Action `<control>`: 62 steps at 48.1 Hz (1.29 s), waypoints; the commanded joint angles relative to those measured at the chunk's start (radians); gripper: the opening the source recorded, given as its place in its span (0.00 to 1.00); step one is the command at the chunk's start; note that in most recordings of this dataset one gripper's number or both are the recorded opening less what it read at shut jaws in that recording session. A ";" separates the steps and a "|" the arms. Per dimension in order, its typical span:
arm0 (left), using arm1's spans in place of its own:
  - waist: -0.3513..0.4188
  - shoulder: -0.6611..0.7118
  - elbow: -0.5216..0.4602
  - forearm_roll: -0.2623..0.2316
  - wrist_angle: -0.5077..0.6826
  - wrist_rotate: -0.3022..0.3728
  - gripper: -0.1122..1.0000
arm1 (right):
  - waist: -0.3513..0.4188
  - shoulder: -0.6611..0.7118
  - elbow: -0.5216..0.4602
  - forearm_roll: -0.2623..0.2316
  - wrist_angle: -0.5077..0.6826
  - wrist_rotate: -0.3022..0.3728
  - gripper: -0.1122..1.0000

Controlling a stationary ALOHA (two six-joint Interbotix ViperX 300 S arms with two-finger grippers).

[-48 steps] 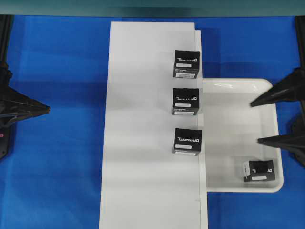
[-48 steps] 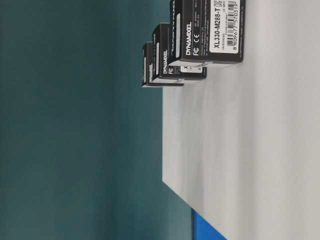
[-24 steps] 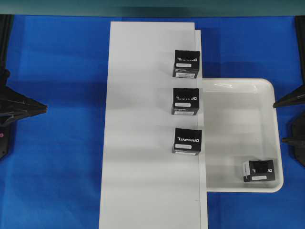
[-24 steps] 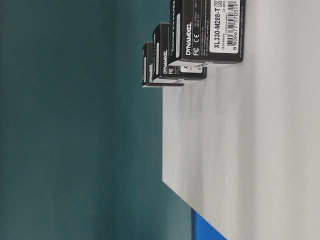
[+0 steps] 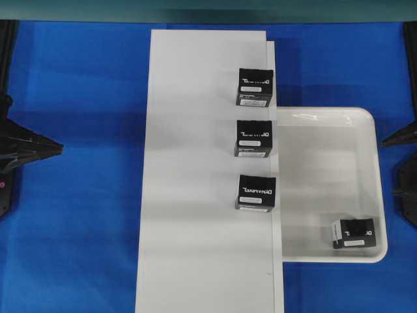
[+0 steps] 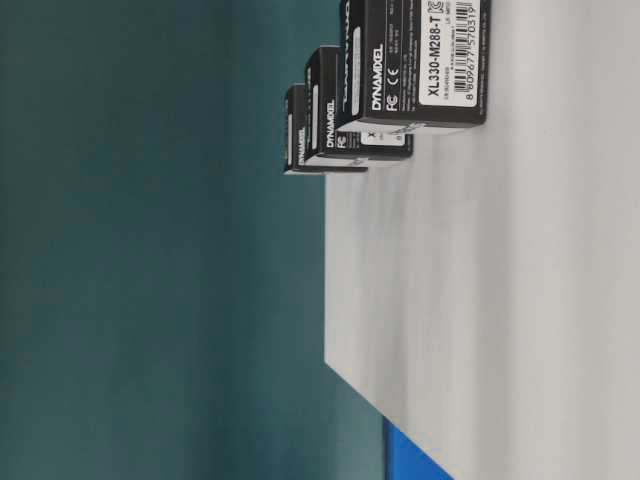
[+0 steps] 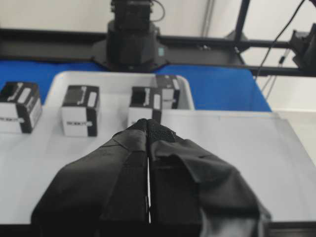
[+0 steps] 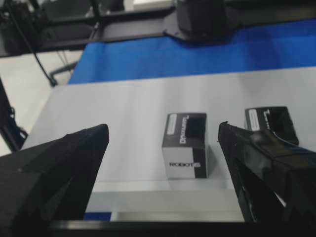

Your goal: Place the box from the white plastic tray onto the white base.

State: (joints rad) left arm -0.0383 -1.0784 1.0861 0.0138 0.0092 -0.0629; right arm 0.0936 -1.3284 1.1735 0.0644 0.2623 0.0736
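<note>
Overhead view, near edge first: the white base (image 5: 208,182) runs as a long flat board from the near edge of the blue desk (image 5: 85,215) up toward the far side, with a thin stepped strip along its right edge. Just right of it lies the white plastic tray (image 5: 374,189), its left rim tucked against or under the board's right edge. The box (image 5: 352,233) sits alone in the tray's near right corner, close to the rim, with bare tray floor between it and the board.

Three more black boxes stand in a row along the board's right side: the nearest box on the board (image 5: 255,193), the middle box (image 5: 253,138) and the far box (image 5: 254,87), each apart from the next. White lettering and a label strip show on their tops. The table-level view shows the same three lined up on the board, the closest one bearing a barcode label.

Nothing lies between the tray's box and the open board surface except the tray's rim and the step.

The left gripper (image 5: 60,149) hangs over the blue desk well left of the board, its jaws pressed together to a point. The right gripper (image 5: 402,164) shows only as two dark tips at the right edge, beyond the tray's right rim; its jaws stand wide apart and hold nothing.
</note>
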 commanded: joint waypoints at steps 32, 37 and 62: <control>-0.014 0.014 -0.005 0.002 -0.043 -0.002 0.06 | 0.000 -0.026 0.020 0.005 -0.003 0.011 0.97; -0.014 0.015 -0.005 0.002 -0.043 0.000 0.06 | 0.002 -0.028 0.020 0.005 -0.003 0.012 0.97; -0.014 0.015 -0.003 0.003 -0.041 0.012 0.06 | 0.002 -0.026 0.021 0.005 -0.003 0.014 0.97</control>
State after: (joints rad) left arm -0.0506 -1.0738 1.0922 0.0138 -0.0230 -0.0522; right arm 0.0936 -1.3576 1.2011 0.0660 0.2638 0.0874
